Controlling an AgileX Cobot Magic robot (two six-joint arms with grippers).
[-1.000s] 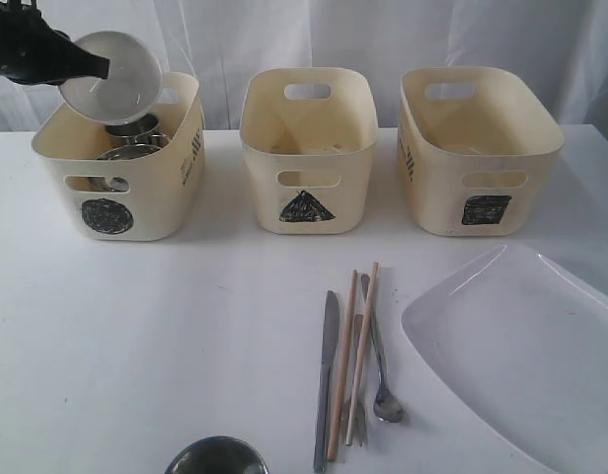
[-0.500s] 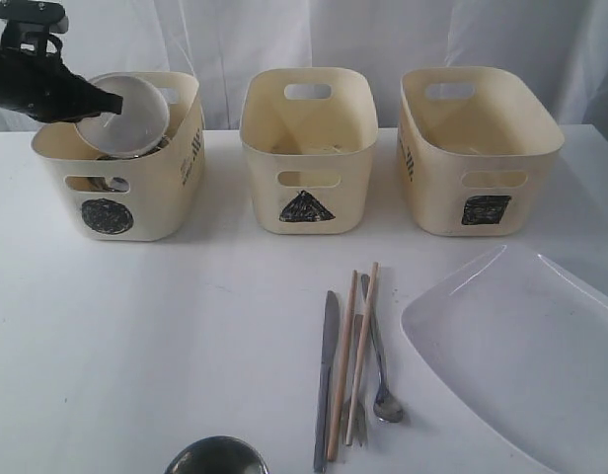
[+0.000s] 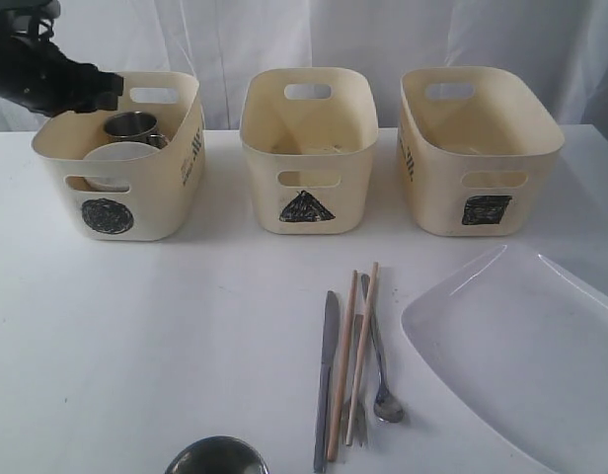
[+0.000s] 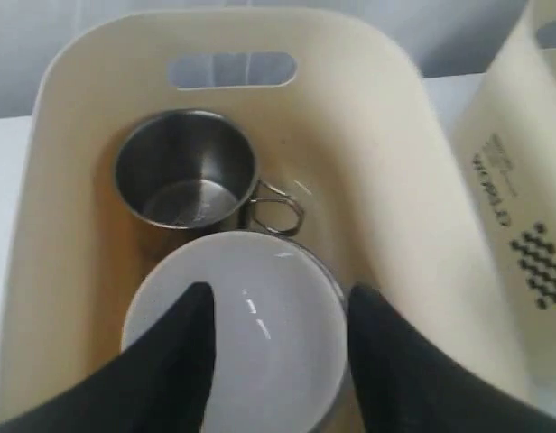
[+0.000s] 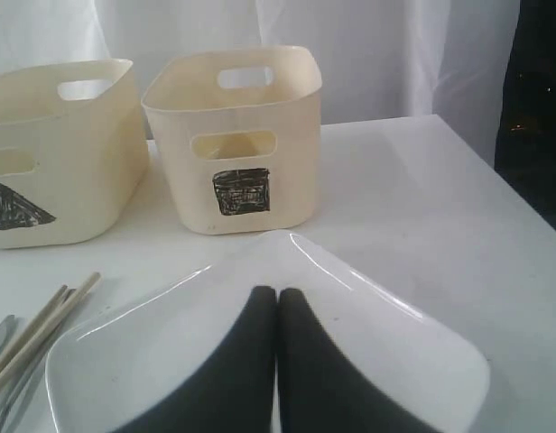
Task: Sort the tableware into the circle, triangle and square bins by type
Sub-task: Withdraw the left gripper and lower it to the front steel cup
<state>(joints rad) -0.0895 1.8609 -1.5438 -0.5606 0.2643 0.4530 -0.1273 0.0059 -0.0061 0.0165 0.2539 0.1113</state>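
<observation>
Small white bowl (image 4: pixel 264 352) dropped into circle tub (image 3: pixel 158 193), left gripper (image 4: pixel 280 302) half open, empty, right gripper (image 5: pixel 277 302) closed

Black circle (image 3: pixel 107 215), triangle (image 3: pixel 306 207), square (image 3: pixel 485 209) scribbled on three tubs (image 3: pixel 309 138)

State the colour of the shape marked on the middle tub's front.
Black: a scribbled triangle mark on the cream middle tub, clearest in the exterior view.
</observation>
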